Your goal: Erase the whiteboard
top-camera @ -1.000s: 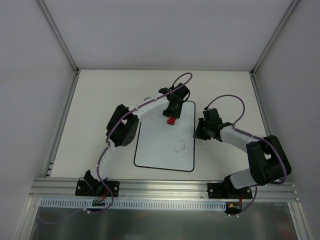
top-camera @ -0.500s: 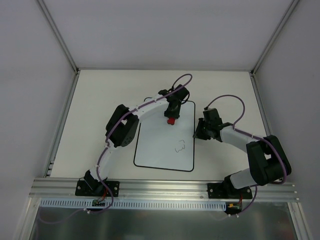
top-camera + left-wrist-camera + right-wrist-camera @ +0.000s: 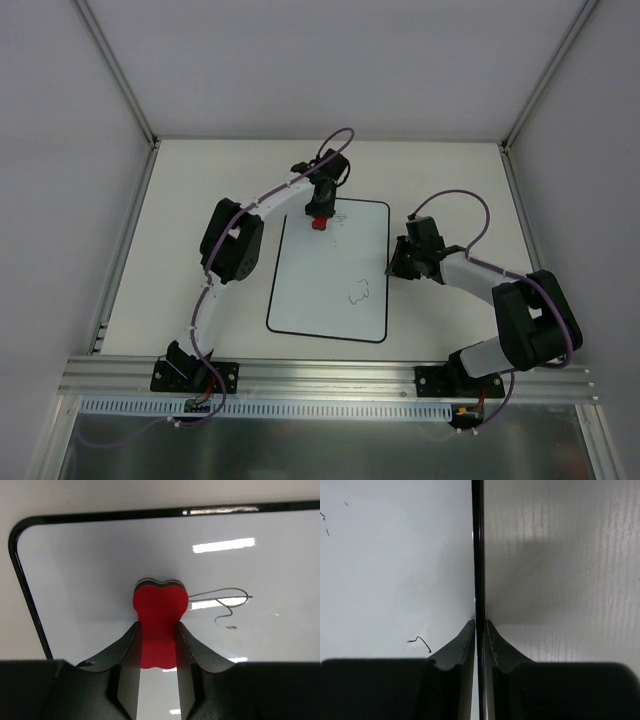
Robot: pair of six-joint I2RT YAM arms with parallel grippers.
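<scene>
The whiteboard (image 3: 330, 290) lies flat on the table between the arms, with a dark scribble (image 3: 362, 293) near its right side and a smaller mark by its far edge. My left gripper (image 3: 320, 212) is shut on the red eraser (image 3: 319, 223) at the board's far left part. In the left wrist view the eraser (image 3: 160, 607) is pinched at its waist by the left gripper (image 3: 157, 625), its head over the whiteboard (image 3: 95, 565), left of a scribble (image 3: 225, 600). My right gripper (image 3: 479, 622) is shut on the whiteboard's black right edge (image 3: 477, 555); it shows from above as the right gripper (image 3: 392, 268).
The pale table (image 3: 200, 200) is enclosed by white walls and metal corner posts (image 3: 115, 70). An aluminium rail (image 3: 330, 378) carrying both arm bases runs along the near edge. The right arm's elbow (image 3: 535, 320) sits low at the right.
The left gripper closed on the eraser and carried it up and left, toward the board's far left corner. The right gripper stayed clamped on the board's edge.
</scene>
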